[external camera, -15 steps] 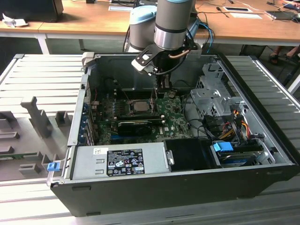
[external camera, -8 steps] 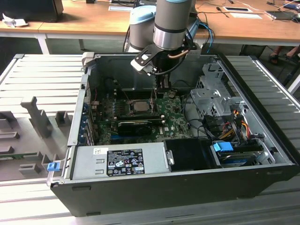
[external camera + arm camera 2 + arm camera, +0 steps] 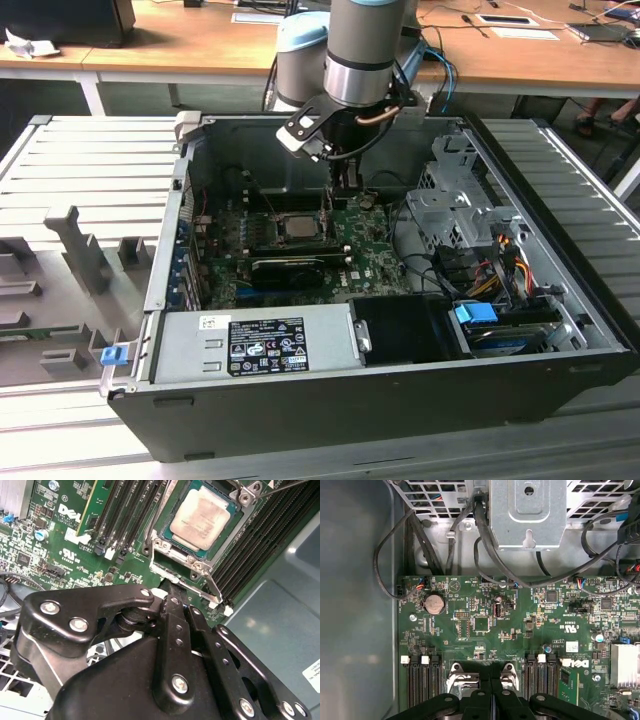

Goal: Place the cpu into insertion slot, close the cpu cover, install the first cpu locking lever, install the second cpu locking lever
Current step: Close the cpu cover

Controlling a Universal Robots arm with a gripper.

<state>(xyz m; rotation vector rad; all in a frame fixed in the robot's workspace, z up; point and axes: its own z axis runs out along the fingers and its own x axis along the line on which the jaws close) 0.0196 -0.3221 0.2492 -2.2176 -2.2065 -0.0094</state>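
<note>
The cpu (image 3: 202,517) sits in the insertion slot (image 3: 159,544) (one corner cut off) — the gripper (image 3: 172,586), fingers closed together, meets the slot's edge; anything pinched is hidden.

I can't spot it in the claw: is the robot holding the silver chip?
No, the cpu lies in the insertion slot, apart from the gripper.

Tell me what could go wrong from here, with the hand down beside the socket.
1. The shut hand is close by a locking lever. A slip there could scrape the green board or knock the memory slots alongside.
2. The cpu sits beside the open cpu cover. Uneven force on the lever might stress or shift it.
</note>
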